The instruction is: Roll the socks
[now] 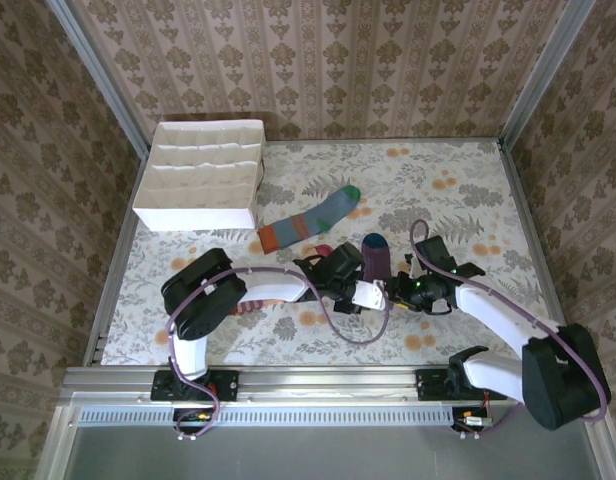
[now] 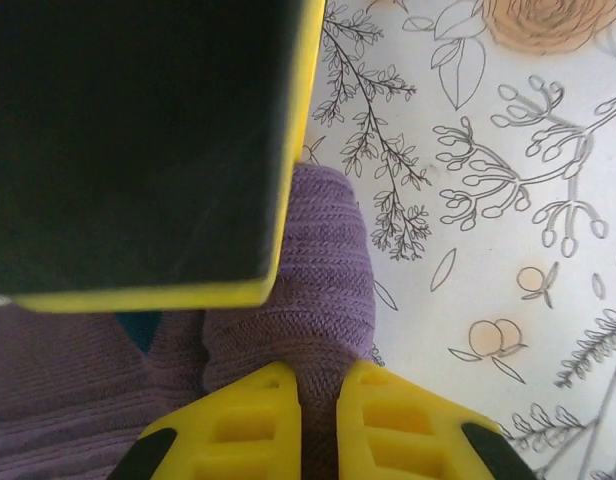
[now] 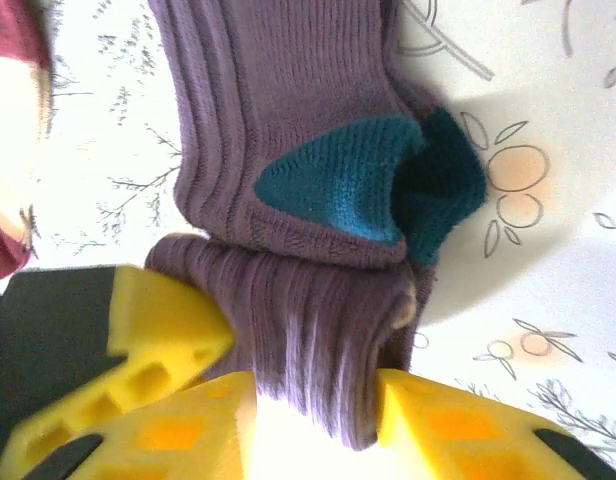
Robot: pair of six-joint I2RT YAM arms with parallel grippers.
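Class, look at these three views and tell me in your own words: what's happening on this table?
Two robot arms meet over a purple ribbed sock with a teal toe at mid-table. The left gripper is shut on a pinch of its fabric; the right gripper has its jaws apart around a folded part. A grey-blue sock with an orange cuff lies unrolled farther back, near a white partitioned box.

— Where was the grey-blue sock (image 1: 313,222)?
— Flat, diagonal, green toe farthest, orange cuff nearest. The purple sock (image 3: 288,150), teal-patched, lay nearer, partly rolled; the peach striped sock (image 1: 246,307) left of it
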